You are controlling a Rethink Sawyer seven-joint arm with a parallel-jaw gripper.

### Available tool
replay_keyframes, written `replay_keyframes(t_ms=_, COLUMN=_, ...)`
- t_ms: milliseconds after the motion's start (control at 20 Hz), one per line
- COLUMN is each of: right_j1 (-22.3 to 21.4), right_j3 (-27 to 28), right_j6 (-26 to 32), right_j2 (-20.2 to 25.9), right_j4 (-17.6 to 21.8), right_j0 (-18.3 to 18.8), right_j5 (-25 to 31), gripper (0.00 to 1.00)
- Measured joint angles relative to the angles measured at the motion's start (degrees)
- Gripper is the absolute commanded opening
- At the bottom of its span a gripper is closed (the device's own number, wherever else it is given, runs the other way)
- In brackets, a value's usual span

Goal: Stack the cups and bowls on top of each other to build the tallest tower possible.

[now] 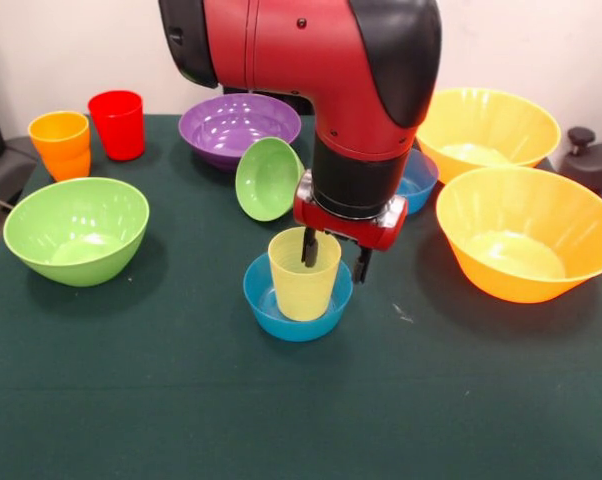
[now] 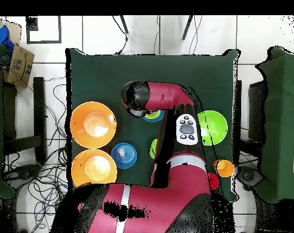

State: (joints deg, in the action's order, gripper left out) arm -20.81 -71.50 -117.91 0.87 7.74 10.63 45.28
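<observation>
A pale yellow cup (image 1: pixel 303 275) stands upright inside a small blue bowl (image 1: pixel 293 312) at the table's middle; the pair also shows in the overhead view (image 2: pixel 153 116). My gripper (image 1: pixel 335 262) is open right over it. One finger (image 1: pixel 309 247) reaches inside the cup and the other (image 1: pixel 362 265) is outside its right wall. A small green bowl (image 1: pixel 268 178) lies tipped on its side against the wide purple bowl (image 1: pixel 239 125). The orange cup (image 1: pixel 60 143) and red cup (image 1: pixel 117 124) stand at the far left. No taller tower shows.
A large green bowl (image 1: pixel 77 228) sits at the left. Two very large orange bowls (image 1: pixel 487 125) (image 1: pixel 529 232) sit at the right. A second small blue bowl (image 1: pixel 418 180) shows partly behind the arm. Chairs and cables surround the table in the overhead view.
</observation>
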Motion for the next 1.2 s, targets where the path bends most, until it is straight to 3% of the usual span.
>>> replay_keyframes(t_ms=750, right_j1=-2.3, right_j3=0.0, right_j6=0.0, right_j2=0.0, right_j4=0.0, right_j0=0.2, right_j5=5.6, gripper=1.00)
replay_keyframes(t_ms=1200, right_j1=-7.7, right_j3=-1.0, right_j6=0.0, right_j2=0.1, right_j4=0.0, right_j0=1.4, right_j5=5.7, gripper=1.00)
